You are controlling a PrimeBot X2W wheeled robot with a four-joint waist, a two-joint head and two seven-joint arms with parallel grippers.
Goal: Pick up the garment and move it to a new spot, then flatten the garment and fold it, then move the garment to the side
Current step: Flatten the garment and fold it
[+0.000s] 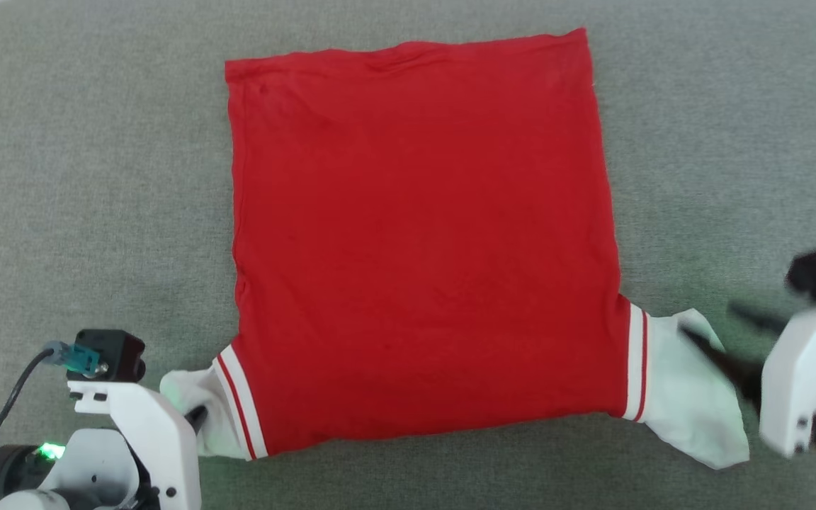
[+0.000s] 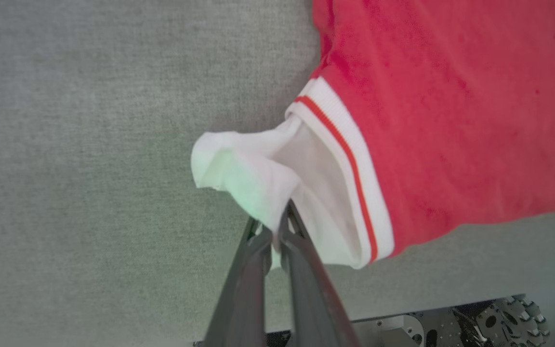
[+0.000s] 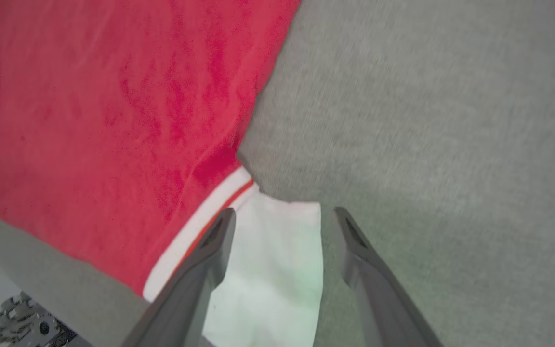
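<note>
The garment [image 1: 422,241] lies spread flat on the grey cloth surface, red side up, with white striped bands at its two near corners. Turned-out white fabric sticks out past each band. My left gripper [image 1: 195,418] is at the near left corner; in the left wrist view it [image 2: 277,226] is shut on the white fabric [image 2: 258,183] beside the striped band. My right gripper [image 1: 727,347], blurred, is at the near right corner; in the right wrist view it [image 3: 280,217] stands open just above the white flap [image 3: 272,279], holding nothing.
The grey cloth surface [image 1: 82,177] stretches wide on all sides of the garment. Its near edge and part of the robot's metal base [image 2: 451,327] show low in the left wrist view, and a toothed wheel [image 3: 17,323] in the right wrist view.
</note>
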